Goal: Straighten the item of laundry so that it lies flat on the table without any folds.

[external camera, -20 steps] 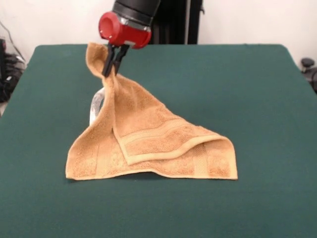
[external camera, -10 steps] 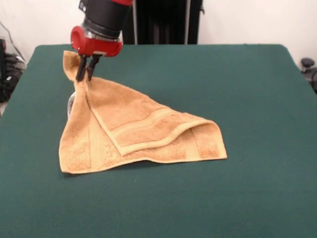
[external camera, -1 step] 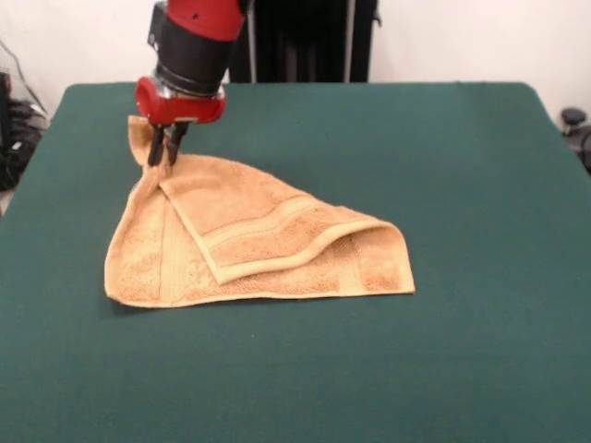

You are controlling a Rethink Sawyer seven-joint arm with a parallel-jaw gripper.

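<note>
Front view — only this view is to hand. Gripper (external camera, -1 step: 162, 152) hangs from the red and black arm (external camera, -1 step: 192, 46) with its jaws pinched on one corner of the washcloth (external camera, -1 step: 249, 242), that corner held a little above the tabletop (external camera, -1 step: 462, 185) toward the picture's left and far side. Rest of the cloth lies on the green surface, left of centre, with a triangular flap folded over the middle; the woven band (external camera, -1 step: 268, 221) shows on the flap and the right edge curls up. Judgement: the step in hand is lowering the held corner to the table and letting it go. To do it well, lower the corner gently, away from the folded part — release only once it is down near the tabletop, or it may crumple.
</note>
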